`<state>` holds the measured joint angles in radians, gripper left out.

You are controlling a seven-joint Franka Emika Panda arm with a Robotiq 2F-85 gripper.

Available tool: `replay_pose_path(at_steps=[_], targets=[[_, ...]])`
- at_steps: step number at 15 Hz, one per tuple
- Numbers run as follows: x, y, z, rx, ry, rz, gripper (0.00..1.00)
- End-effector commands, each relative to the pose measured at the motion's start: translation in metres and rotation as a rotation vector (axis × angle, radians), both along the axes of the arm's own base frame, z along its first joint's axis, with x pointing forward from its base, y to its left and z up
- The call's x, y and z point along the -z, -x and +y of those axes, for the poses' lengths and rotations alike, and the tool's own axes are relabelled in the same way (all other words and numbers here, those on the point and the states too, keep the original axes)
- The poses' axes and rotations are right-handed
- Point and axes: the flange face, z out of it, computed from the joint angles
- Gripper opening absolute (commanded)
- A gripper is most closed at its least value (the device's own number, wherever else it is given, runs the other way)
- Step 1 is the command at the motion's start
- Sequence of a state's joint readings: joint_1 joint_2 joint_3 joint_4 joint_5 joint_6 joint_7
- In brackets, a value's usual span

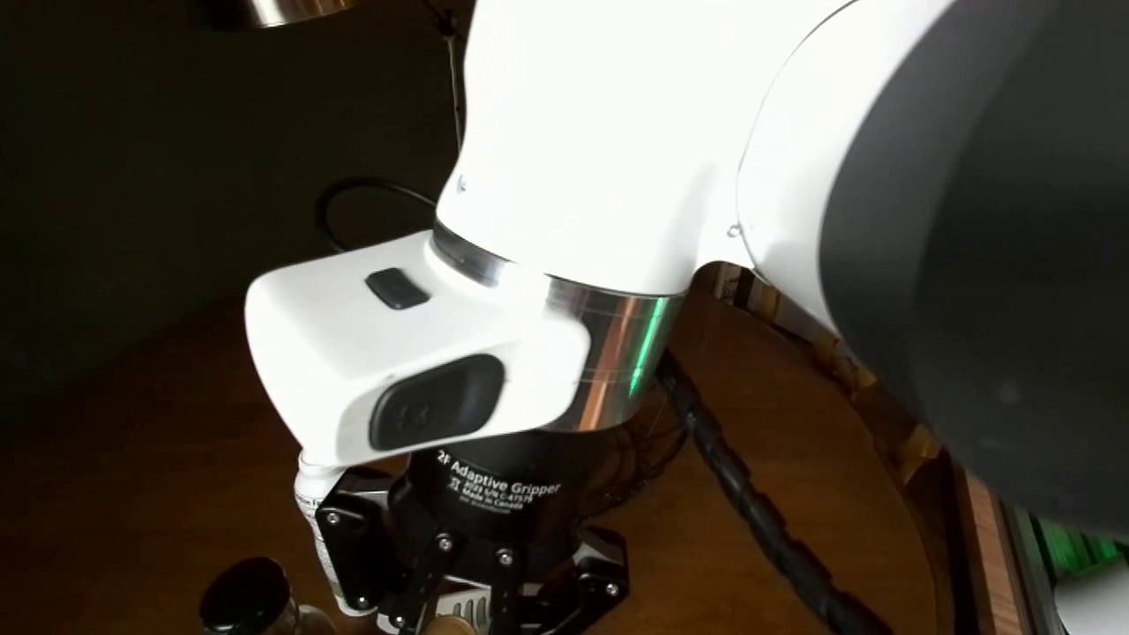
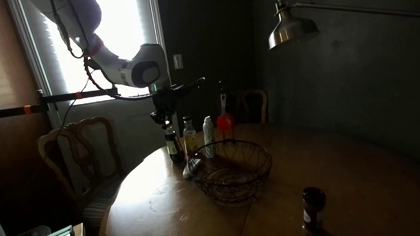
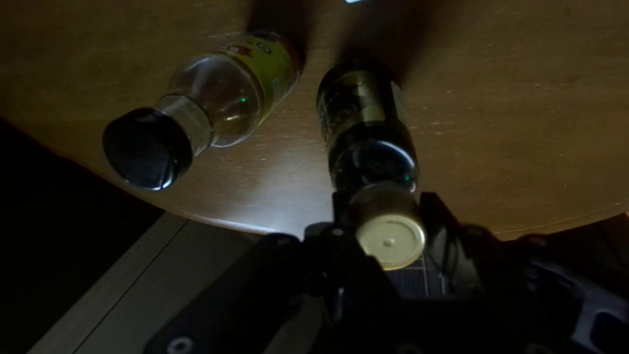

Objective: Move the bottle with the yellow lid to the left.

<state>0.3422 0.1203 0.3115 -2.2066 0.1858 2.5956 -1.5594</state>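
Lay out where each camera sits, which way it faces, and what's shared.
Wrist view: mounted by the end effector, facing down at the table; fingers show.
An exterior view: close to the arm, facing downward; arm and end effector show.
An exterior view: across the table, facing the bright window; arm and end effector show.
Shared by the wrist view and an exterior view: the dark bottle.
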Motion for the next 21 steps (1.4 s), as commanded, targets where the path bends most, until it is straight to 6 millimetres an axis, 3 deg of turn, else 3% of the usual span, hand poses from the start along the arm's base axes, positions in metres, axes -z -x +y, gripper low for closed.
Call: replay_pose_path(at_steps=[1,2,7,11,16,21], targets=[[0.001,-0.007,0.006,-0.046,-0.03,-0.01,0.63],[0.0,-0.008,0.005,-0.056,-0.024,-0.011,0.64],[-0.011,-0.014,0.002,-0.102,-0.021,-0.049,1.0],[-0.017,-0.016,-0.007,-0.095,-0.004,-0.049,1.0],[-0.034,-0.014,-0.044,0.049,0.066,-0.018,1.0],[-0.068,0.012,-0.082,0.218,0.141,0.063,1.0]])
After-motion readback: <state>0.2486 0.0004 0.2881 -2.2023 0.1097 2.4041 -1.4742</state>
